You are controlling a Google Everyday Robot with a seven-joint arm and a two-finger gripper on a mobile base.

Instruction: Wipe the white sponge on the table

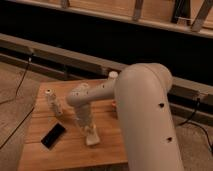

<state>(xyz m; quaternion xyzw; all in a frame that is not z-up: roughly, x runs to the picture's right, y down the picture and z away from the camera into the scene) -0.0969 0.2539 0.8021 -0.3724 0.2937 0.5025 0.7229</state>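
Gripper: the gripper (pixel 88 130) points straight down over the middle of the table (pixel 67 156), at the end of a pale wrist that drops from the arm's bent forearm; its tip is low, at or just above the wood.
Grip: cannot tell how far it is open, or whether it has hold of anything; the tip and the block under it are the same pale colour and run together.
Sponge: the sponge (pixel 92 139) lies on the planks directly under the gripper tip, touching it or nearly so, reaching a little toward the table's near edge.
Sponge on table: roughly mid-width, nearer the front edge than the back.
Slab: a black slab (pixel 53 136) lies flat to the left of the sponge, apart from it, turned at an angle to the table edges.
Bottle: a small whitish bottle (pixel 52 102) stands upright near the back left of the table, well apart from the gripper.
Arm: the thick upper arm (pixel 147 120) fills the right foreground and hides the table's right side.
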